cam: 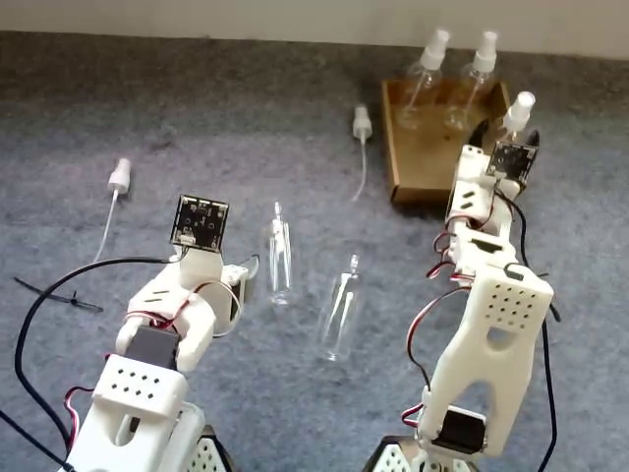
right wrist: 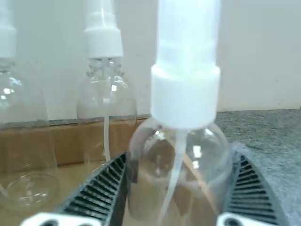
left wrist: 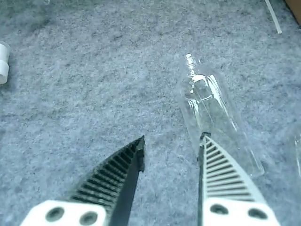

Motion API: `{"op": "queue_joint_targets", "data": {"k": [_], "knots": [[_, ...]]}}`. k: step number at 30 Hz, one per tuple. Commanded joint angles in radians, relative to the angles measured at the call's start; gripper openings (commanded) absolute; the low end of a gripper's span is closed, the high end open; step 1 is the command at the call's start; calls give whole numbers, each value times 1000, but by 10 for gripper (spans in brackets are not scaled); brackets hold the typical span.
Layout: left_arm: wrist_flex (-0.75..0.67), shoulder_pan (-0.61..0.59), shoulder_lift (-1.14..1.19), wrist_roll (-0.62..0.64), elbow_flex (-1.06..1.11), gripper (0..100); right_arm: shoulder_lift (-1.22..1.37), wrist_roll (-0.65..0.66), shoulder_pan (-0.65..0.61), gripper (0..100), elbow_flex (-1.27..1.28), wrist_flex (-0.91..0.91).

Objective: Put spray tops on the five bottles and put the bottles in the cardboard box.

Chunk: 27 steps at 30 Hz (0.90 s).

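A capped bottle [right wrist: 182,141] is held upright in the right gripper [right wrist: 180,162], whose jaws are closed against its clear sides below the shoulder. Its long axis is vertical and its white spray head points straight up. In the high view it is seen at the right-hand edge of the cardboard box [cam: 398,157], in the upper right of the frame. Whether it is inside the wall or just outside cannot be told. A second capped bottle [cam: 423,79] and a third capped bottle [cam: 475,84] stand upright at the box's far side.

The held bottle could be caught on the box wall when it is lowered. It could also be tipped against the standing pair, because the smooth round plastic may turn in the grip.

The left gripper [left wrist: 172,138] is partly open in the lower left of the high view, with one finger near a bare bottle [left wrist: 214,113]. That bottle lies flat on the grey mat [cam: 197,118], its long axis running up the frame and its open neck toward the top. Being round, it could be rolled aside if nudged by that finger.

Another bare bottle [cam: 339,310] lies just to its right, its neck angled toward the upper right. One loose spray top [cam: 362,123] lies left of the box, and another spray top [cam: 119,177] lies at the far left.
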Motion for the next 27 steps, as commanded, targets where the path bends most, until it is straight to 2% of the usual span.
{"op": "queue_joint_targets", "data": {"k": [1,7,14,27], "knots": [[-18,21,-5,-9,-8,182,-35,5,13,272,2,-15],[-18,21,-5,-9,-8,182,-35,5,13,280,2,-16],[-18,21,-4,-9,-8,182,-33,3,12,412,8,-16],[-18,21,-4,-9,-8,182,-36,3,22,412,2,-16]]}}
